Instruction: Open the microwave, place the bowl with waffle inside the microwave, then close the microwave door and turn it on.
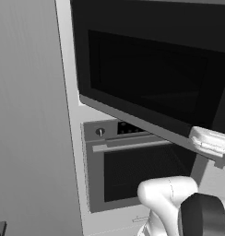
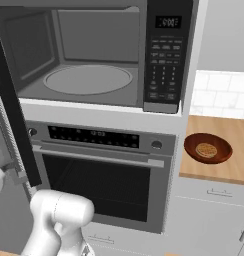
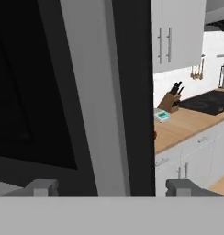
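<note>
While you look along the hand view, you find the gripper (image 3: 111, 187) with its jaws spread wide, one dark tip low on the left and one low on the right, and the tall grey bar handle (image 3: 98, 98) of the microwave door (image 3: 31, 92) standing in the gap between them; the tips do not press on the bar, so nothing is pinched; in the left base view your white hand sits at the right edge, just beside the door's lower right corner. You can see the microwave door swung open; in the left base view its dark window panel (image 1: 151, 73) juts out toward the camera, and in the right base view it shows edge-on as a black strip down the left side. Beyond it the microwave (image 2: 164, 55) stands with its cavity exposed; a round turntable plate (image 2: 87, 79) lies flat on the cavity floor, and the dark button panel is on the right side. Below the microwave you see the stainless oven (image 2: 101, 175) with its horizontal handle and knobs, door shut. Further right, the brown bowl (image 2: 208, 148) rests on the wooden bench (image 2: 234, 165), well apart from the microwave, with the waffle (image 2: 206, 150) lying inside it. Past the door edge in the hand view you can make out a knife block (image 3: 171, 98) on the bench, and a dark cooktop (image 3: 208, 102) beyond it.
</note>
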